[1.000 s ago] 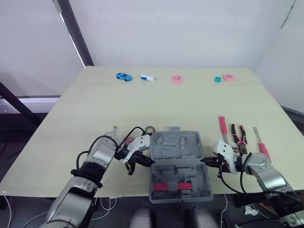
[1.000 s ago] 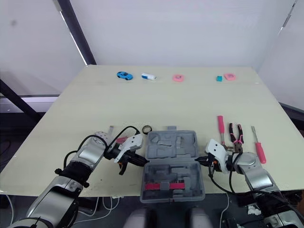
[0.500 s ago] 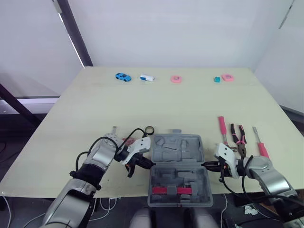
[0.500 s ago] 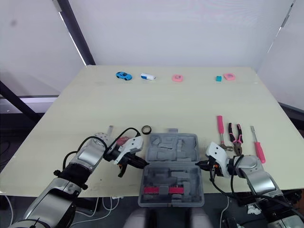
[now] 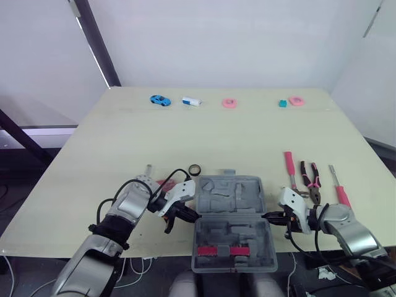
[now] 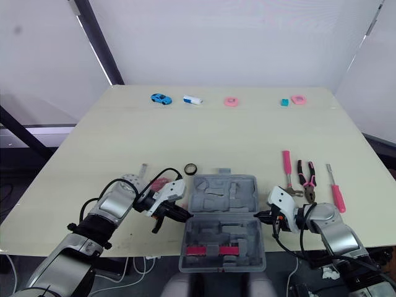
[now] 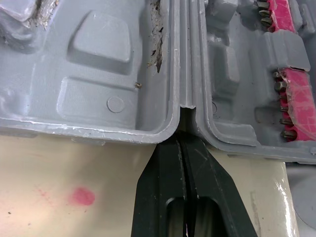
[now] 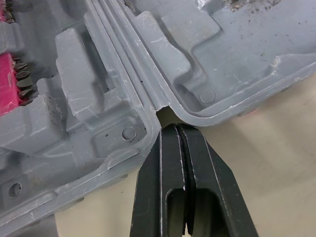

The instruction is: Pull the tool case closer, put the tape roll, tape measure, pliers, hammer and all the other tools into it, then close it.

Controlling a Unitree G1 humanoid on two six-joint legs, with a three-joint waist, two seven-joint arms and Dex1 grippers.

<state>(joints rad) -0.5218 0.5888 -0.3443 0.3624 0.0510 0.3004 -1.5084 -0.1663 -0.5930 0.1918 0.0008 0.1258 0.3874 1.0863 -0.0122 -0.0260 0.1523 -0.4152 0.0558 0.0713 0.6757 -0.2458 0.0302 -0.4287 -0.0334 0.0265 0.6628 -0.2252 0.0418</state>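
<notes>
**Case drawn in at the near edge, both grippers at its hinge line**

Nearest the robot, the tool case [image 5: 230,223] lay open and flat. Its near half, carrying a red bit strip [image 5: 220,250], reached the table's [image 5: 204,136] near edge and seemed to hang slightly over it. The hinge line ran left to right, and each end met a gripper. The left gripper [image 7: 182,140] had its two black fingers pressed flat together with nothing between them, the tips tucked into the notch where the two halves join. The right gripper [image 8: 177,127] was the same at the opposite notch, fingers closed on themselves and tips touching the case wall.

The wrist views gave that contact plainly, while the head views showed the fingers as dark stubs against the case sides. The head views gave the layout instead. Just beyond the case's left far corner sat a small dark ring [image 5: 195,169], possibly the tape roll. To the right lay a pink-handled hammer [image 5: 289,168], the pliers [image 5: 311,179] and a screwdriver [image 5: 339,189], all with their long axes running away from the robot.

Judging by this, the pull looked about done. The right arm was nearer the pliers, the left nearer the ring.

Along the far edge were a blue toy car [image 5: 160,99] and two pink rings [image 5: 229,103]
</notes>
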